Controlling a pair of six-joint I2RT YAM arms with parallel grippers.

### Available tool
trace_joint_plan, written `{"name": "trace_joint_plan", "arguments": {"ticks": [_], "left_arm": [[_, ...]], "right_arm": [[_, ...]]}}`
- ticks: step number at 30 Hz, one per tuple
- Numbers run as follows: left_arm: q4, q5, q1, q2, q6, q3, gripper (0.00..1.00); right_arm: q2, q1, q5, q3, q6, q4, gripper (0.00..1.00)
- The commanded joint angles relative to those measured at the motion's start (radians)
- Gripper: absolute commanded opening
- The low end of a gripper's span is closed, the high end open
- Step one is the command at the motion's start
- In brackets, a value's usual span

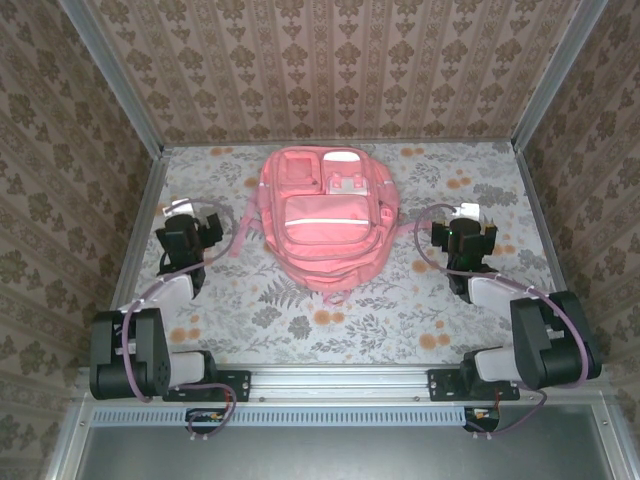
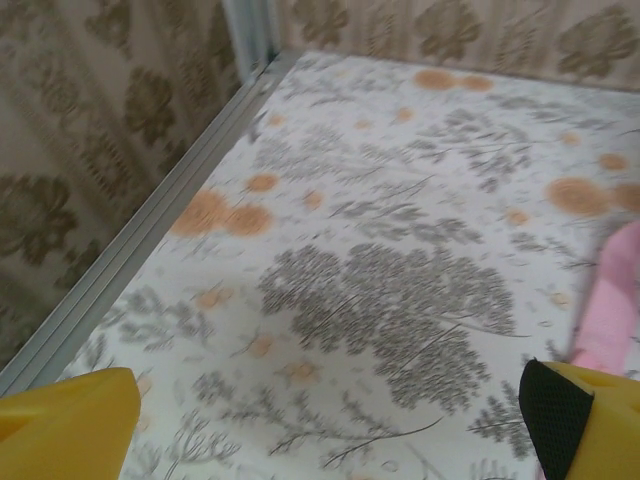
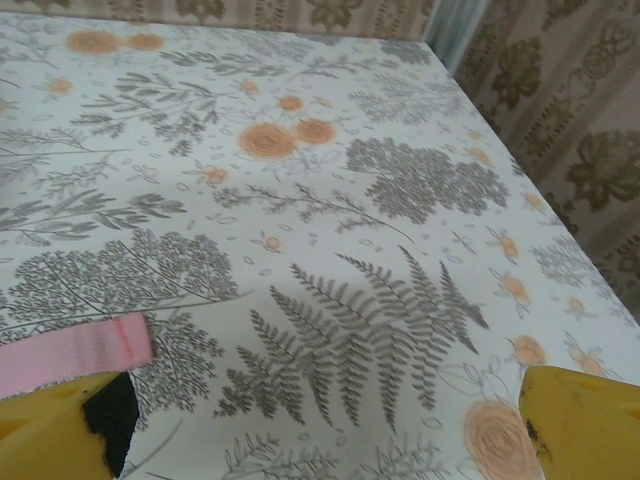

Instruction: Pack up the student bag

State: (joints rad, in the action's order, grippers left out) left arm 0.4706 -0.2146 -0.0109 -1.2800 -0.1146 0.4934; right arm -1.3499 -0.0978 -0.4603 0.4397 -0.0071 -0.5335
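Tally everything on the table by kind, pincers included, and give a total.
Bags: 1, the pink student bag
Pincers: 2, the left pincer and the right pincer, both open
Total: 3

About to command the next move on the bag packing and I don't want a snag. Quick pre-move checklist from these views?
1. Left claw open and empty: ok. Its yellow fingers are wide apart with nothing between them.
2. Right claw open and empty: ok, same.
3. Large soft pink fabric backpack placed for both arms: ok, probably. It lies flat, front up, between them.
4. Main compartment unzipped: cannot tell from above.
5. Straps away from the fingers: not ok. A pink strap end lies right beside one right claw finger, and a second pink strap lies close to one left claw finger.
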Motion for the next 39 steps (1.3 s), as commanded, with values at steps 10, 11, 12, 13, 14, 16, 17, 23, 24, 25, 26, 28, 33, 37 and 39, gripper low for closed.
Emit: {"name": "trace_joint_plan", "arguments": {"ticks": [10, 11, 12, 13, 14, 16, 17, 23, 24, 25, 26, 28, 33, 37, 39], "left_arm": [[0.222, 0.136, 0.0, -0.099, 0.133, -0.07, 0.99], [0.245, 0.151, -0.001, -0.112, 0.14, -0.075, 0.99], [0.257, 0.16, 0.0, -0.122, 0.143, -0.078, 0.98], [0.285, 0.169, 0.001, -0.13, 0.145, -0.088, 0.98], [0.31, 0.181, 0.0, -0.132, 0.15, -0.102, 0.99], [0.334, 0.214, 0.0, -0.124, 0.16, -0.12, 0.99], [0.349, 0.215, 0.0, -0.128, 0.162, -0.128, 0.99], [0.53, 0.189, -0.008, -0.257, 0.173, -0.162, 1.0], [0.542, 0.173, -0.013, -0.262, 0.174, -0.164, 1.0], [0.504, 0.167, -0.017, -0.25, 0.17, -0.157, 1.0], [0.483, 0.153, -0.019, -0.252, 0.17, -0.145, 1.0], [0.394, 0.092, -0.026, -0.257, 0.151, -0.095, 1.0], [0.411, 0.098, -0.024, -0.259, 0.153, -0.099, 1.0], [0.396, 0.127, -0.023, -0.257, 0.158, -0.093, 1.0], [0.399, 0.13, -0.025, -0.256, 0.165, -0.096, 1.0]], "right_arm": [[0.052, 0.056, 0.293, -0.09, 0.02, -0.198, 1.0], [0.042, 0.056, 0.307, -0.095, 0.036, -0.228, 0.99], [0.029, 0.055, 0.306, -0.088, 0.041, -0.233, 0.99], [0.013, 0.055, 0.292, -0.081, 0.039, -0.237, 1.0], [-0.007, 0.056, 0.272, -0.079, 0.043, -0.259, 1.0], [-0.033, 0.056, 0.285, -0.086, 0.043, -0.302, 0.99], [-0.075, 0.056, 0.292, -0.092, 0.044, -0.341, 0.99], [-0.179, 0.052, 0.286, -0.09, 0.041, -0.434, 1.0], [-0.177, 0.049, 0.282, -0.088, 0.039, -0.424, 0.99], [-0.179, 0.047, 0.282, -0.083, 0.037, -0.419, 1.0], [-0.18, 0.046, 0.28, -0.076, 0.036, -0.409, 1.0], [-0.182, 0.042, 0.274, -0.048, 0.036, -0.356, 1.0], [-0.183, 0.048, 0.284, -0.045, 0.041, -0.35, 0.99], [-0.183, 0.051, 0.29, -0.042, 0.044, -0.345, 1.0], [-0.183, 0.053, 0.292, -0.042, 0.044, -0.344, 1.0]]}}
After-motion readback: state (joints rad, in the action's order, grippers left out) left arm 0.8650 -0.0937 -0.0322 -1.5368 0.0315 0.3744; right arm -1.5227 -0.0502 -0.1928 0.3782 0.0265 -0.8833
